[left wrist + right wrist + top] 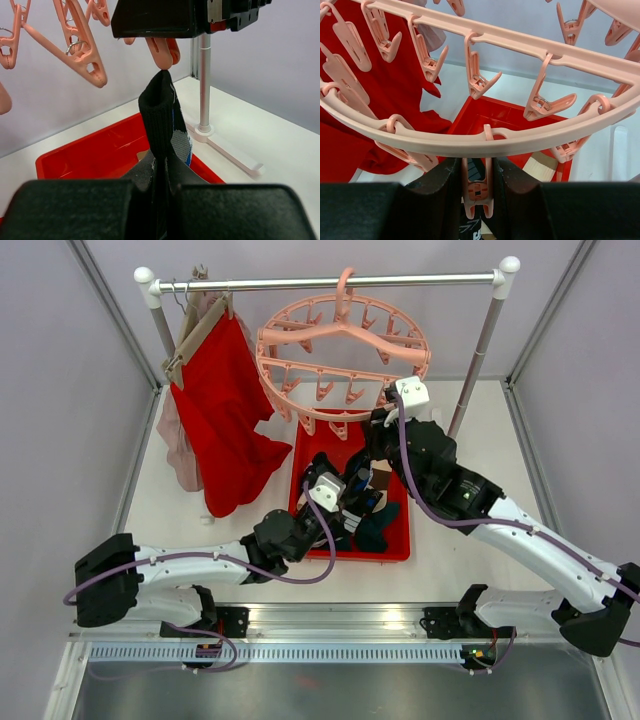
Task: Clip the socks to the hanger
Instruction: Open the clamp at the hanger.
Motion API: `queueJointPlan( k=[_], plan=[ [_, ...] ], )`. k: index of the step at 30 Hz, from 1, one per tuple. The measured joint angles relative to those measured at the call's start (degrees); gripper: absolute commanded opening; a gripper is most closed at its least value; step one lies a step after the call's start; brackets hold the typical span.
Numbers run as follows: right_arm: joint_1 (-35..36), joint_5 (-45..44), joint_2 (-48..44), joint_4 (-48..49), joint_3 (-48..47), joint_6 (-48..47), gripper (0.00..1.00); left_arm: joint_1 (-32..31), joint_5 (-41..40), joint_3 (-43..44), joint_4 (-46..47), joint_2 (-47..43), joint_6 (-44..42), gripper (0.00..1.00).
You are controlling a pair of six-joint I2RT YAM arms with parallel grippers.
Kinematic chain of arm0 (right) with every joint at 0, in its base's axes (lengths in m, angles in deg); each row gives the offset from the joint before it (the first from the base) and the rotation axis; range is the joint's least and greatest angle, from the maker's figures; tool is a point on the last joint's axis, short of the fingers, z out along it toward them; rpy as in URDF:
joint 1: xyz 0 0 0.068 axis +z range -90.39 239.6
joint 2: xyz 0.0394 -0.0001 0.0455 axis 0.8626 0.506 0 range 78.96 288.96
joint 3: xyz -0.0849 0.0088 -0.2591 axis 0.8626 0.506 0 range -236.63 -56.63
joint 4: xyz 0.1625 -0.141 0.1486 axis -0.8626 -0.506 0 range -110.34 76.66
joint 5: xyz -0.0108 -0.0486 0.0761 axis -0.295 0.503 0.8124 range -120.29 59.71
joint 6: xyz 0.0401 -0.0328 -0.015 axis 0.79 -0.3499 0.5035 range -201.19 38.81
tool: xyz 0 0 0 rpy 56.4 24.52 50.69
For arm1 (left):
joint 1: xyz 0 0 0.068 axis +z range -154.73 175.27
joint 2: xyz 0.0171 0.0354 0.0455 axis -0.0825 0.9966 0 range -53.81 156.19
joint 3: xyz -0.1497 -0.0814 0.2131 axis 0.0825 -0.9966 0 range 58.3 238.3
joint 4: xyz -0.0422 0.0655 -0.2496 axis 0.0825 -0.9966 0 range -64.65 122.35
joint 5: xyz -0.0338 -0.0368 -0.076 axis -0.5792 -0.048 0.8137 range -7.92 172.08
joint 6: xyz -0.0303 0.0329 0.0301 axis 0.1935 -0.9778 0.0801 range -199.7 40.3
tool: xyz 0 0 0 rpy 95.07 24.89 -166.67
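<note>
Only the left wrist view shows the black sock standing upright, its top just under the tip of a pink clip; from above, the arms hide this. The left gripper is clenched on the sock's lower part, above the red tray. The right gripper squeezes that clip, which hangs from the near rim of the hanger.

The top external view looks down from above and behind the near edge of the table, covering all of it. Both wrist views face forward at close range. All three views share the hanger and red tray.
</note>
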Motion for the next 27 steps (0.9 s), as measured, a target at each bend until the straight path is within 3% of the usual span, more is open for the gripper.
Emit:
queueJointPlan(
  k=[27],
  plan=[
    [0.00,-1.49,1.75,-1.90,-1.70,0.85,0.00,-0.04,-0.07,1.84,-0.02,1.03,-0.92,0.02]
  ],
)
